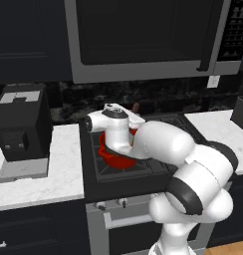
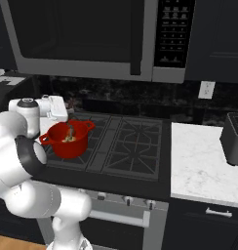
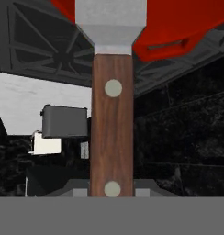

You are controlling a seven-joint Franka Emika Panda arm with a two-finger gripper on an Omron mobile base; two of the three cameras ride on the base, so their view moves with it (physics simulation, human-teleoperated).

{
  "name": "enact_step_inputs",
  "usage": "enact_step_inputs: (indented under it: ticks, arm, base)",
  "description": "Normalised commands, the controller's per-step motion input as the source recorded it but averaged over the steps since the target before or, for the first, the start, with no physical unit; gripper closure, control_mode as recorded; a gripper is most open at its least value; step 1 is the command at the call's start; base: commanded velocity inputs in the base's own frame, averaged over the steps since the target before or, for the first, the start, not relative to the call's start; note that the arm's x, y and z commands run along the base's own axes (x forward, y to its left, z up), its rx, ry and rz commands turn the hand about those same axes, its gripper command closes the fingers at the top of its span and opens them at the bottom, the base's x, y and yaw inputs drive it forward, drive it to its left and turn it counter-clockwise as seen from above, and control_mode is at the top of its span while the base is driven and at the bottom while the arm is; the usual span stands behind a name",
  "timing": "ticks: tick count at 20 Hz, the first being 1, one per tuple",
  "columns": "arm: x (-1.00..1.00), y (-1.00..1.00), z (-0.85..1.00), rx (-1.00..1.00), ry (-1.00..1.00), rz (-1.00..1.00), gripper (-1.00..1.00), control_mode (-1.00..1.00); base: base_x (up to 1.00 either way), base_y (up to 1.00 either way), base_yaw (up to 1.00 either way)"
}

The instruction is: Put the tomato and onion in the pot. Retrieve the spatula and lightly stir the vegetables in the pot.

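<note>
The gripper (image 3: 112, 193) is closed on the spatula (image 3: 112, 105). In the hand view the brown handle, with two pale rivets, runs from between the fingertips straight up the frame to the grey blade, which lies against the red pot (image 3: 178, 27). That view is rolled, so the stove grate appears above and the white counter to the left.

The pot (image 2: 67, 141) stands on the black stove (image 2: 130, 146), on the left-hand burner grate toward the front edge of the cooktop. One loop handle points toward the back right, the other toward the front left. In the right base view the spatula (image 2: 69, 131) enters the pot from above at its rear-left side, close to upright. A pale piece, probably the onion (image 2: 68, 139), lies on the pot floor just beside the spatula; the tomato cannot be made out.

In the left base view the pot (image 1: 118, 160) is largely hidden behind the arm's wrist, with only its front wall and part of the rim exposed.

A coffee machine (image 1: 21, 134) stands on the white counter (image 1: 59, 174) to the left of the stove. A toaster (image 2: 234, 139) stands on the counter to the right, near the right edge. A microwave (image 2: 91, 36) hangs above the stove.
</note>
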Motion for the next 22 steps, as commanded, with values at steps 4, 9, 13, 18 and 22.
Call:
enact_step_inputs:
  ticks: [4, 9, 13, 18, 22]
  arm:
    - [0.15, 0.00, -0.25, -0.07, 0.00, 0.00, 1.00, -1.00]
    - [0.34, 0.00, -0.49, -0.10, 0.00, 0.00, 1.00, -1.00]
    - [0.26, 0.00, -0.39, -0.06, -0.01, 0.00, 1.00, -1.00]
    - [0.03, 0.23, -0.33, 0.05, 0.00, 0.00, 1.00, -1.00]
    - [0.00, 0.15, 0.00, 0.06, -0.01, 0.00, 1.00, -1.00]
  base:
    - [0.00, 0.00, 0.00]
    - [0.00, 0.00, 0.00]
    - [0.00, 0.00, 0.00]
    - [0.00, 0.00, 0.00]
    - [0.00, 0.00, 0.00]
